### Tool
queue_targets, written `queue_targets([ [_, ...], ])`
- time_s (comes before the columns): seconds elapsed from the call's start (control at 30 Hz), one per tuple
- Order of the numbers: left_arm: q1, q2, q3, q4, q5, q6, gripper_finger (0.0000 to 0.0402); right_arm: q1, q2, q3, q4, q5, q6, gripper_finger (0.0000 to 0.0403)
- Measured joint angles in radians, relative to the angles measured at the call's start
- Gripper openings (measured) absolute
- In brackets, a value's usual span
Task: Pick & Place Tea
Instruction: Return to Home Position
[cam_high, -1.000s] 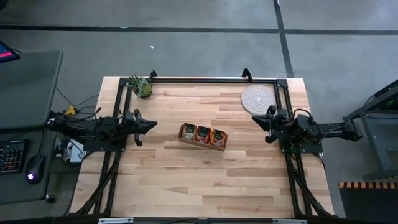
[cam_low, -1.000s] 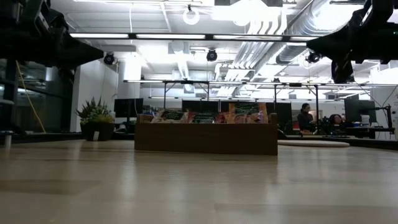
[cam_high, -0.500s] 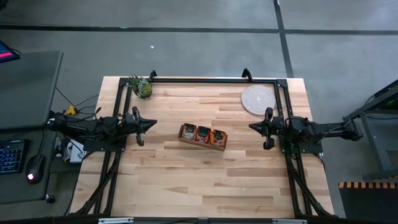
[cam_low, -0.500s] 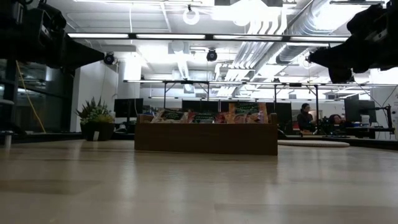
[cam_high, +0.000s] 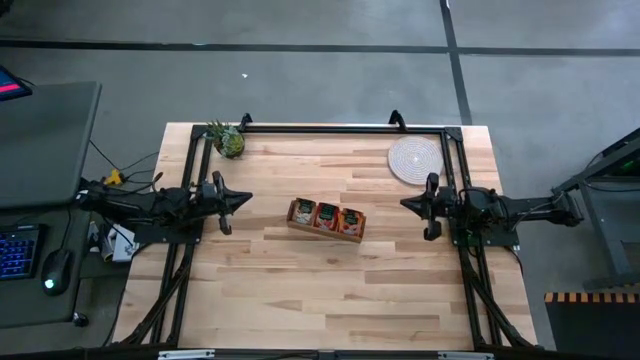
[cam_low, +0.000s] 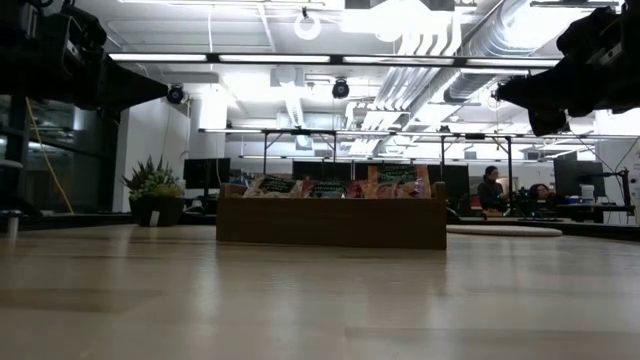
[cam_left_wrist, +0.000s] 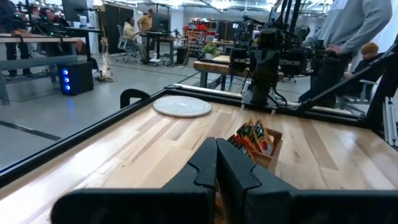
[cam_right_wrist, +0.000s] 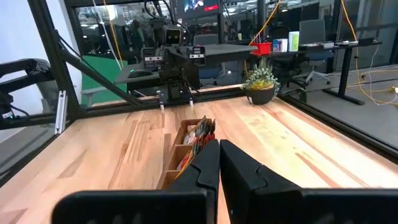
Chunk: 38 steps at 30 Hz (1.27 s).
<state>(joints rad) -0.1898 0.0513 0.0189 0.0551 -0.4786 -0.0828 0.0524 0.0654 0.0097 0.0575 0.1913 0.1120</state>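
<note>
Several orange-red tea sachets (cam_high: 327, 213) stand upright in the three compartments of a long brown wooden box (cam_high: 325, 232) at the table's middle; the low view shows their tops (cam_low: 330, 185) above the box wall (cam_low: 330, 225). My left gripper (cam_high: 247, 200) is shut at the table's left edge, raised and pointing level at the box. My right gripper (cam_high: 405, 204) is shut at the right edge, also level and facing the box. Both wrist views show shut fingers, left (cam_left_wrist: 216, 163) and right (cam_right_wrist: 219, 163), with nothing between them.
A round pale woven mat (cam_high: 414, 159) lies at the far right corner. A small potted plant (cam_high: 227, 138) stands at the far left corner. A black frame (cam_high: 320, 128) runs along the far edge and sides. People show in the room beyond the table.
My right gripper has rolled about its own axis and sunk slightly, now lying level and pointing at the box. My left gripper has rolled a little in place. The box and tea have kept still.
</note>
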Motion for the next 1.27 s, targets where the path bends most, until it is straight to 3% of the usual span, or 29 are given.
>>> queue_targets([
  [1.27,0.0,0.0,0.0,-0.002,-0.001,-0.001,0.0,0.0,0.0,0.0,0.014,0.0,0.001,0.0013],
])
